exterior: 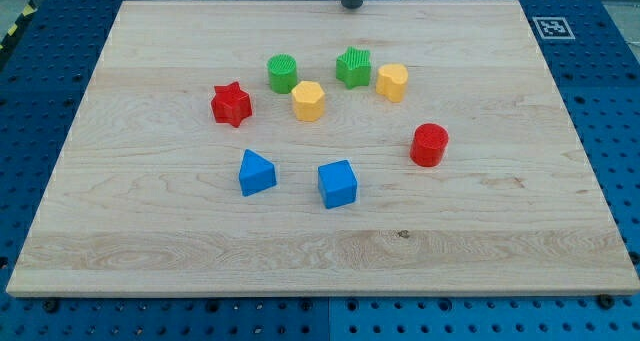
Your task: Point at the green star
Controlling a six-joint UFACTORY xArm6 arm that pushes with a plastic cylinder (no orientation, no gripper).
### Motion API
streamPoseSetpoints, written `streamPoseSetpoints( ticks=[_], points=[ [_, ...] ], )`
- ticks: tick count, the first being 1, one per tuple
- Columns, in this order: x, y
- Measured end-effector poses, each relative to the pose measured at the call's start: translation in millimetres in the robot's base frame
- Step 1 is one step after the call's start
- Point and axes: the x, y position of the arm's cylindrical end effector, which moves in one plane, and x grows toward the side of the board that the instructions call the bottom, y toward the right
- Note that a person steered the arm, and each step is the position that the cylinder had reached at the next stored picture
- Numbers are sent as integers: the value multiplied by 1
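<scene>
The pointing is not yet done, as far as I can judge. My tip stands at the far edge of the wooden board, at the view's top, and the green star lies almost straight below it toward the view's bottom, near but clearly apart — bare wood is between them. What is left is one short travel down to the star, stopping just beside it without pushing it.

There is no hand to open or close here, only the dark rod, and it grips nothing.

Just to the right of the star, seen from my tip, is a yellow block; to the left are a green cylinder and a second yellow block. The right yellow block is heart-shaped, and the left one is six-sided.

The rod is cut off by the view's top edge — only its lower end shows, and the arm not at all
</scene>
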Motion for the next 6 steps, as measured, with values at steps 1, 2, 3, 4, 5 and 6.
streamPoseSetpoints(
  ticks=[1,2,3,4,5,6],
  points=[
    [0,0],
    [2,0],
    [47,0],
    [92,0],
    [92,0],
    [110,19]
  ],
)
